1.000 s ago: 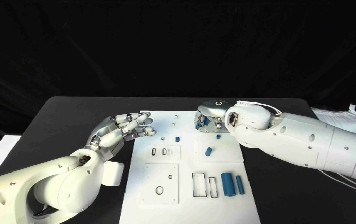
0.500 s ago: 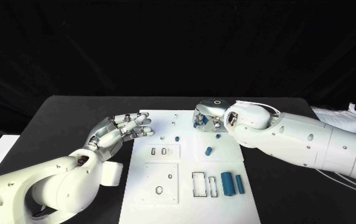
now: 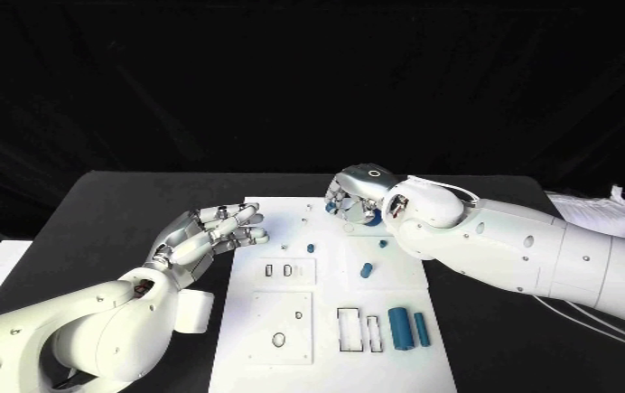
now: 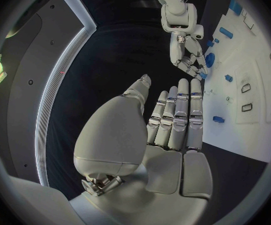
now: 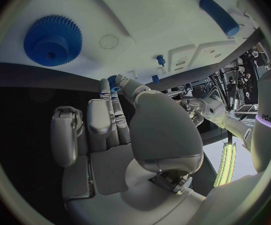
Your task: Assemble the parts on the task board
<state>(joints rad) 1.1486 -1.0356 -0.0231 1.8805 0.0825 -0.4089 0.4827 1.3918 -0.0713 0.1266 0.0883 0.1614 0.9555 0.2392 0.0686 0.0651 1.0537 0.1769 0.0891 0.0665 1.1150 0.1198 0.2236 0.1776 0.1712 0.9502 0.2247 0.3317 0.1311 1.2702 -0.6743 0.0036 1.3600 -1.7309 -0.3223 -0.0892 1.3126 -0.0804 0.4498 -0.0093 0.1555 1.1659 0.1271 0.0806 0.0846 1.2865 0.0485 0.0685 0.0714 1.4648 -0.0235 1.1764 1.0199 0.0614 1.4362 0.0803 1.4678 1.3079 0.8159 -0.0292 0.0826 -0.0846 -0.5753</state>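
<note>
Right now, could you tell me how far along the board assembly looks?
Early stage. A blue gear already sits on the task board. The right hand pinches a small blue part over the board's far end. The left hand waits open. Two blue cylinders and several small pegs lie loose.

We saw two glossy white arms with rounded shells, small dark screw holes dotting them. Each ended in a silver, segmented metal hand: the left hand (image 3: 209, 235), the right hand (image 3: 354, 196). A thin white cable looped over the right wrist, upper right of centre.
</note>
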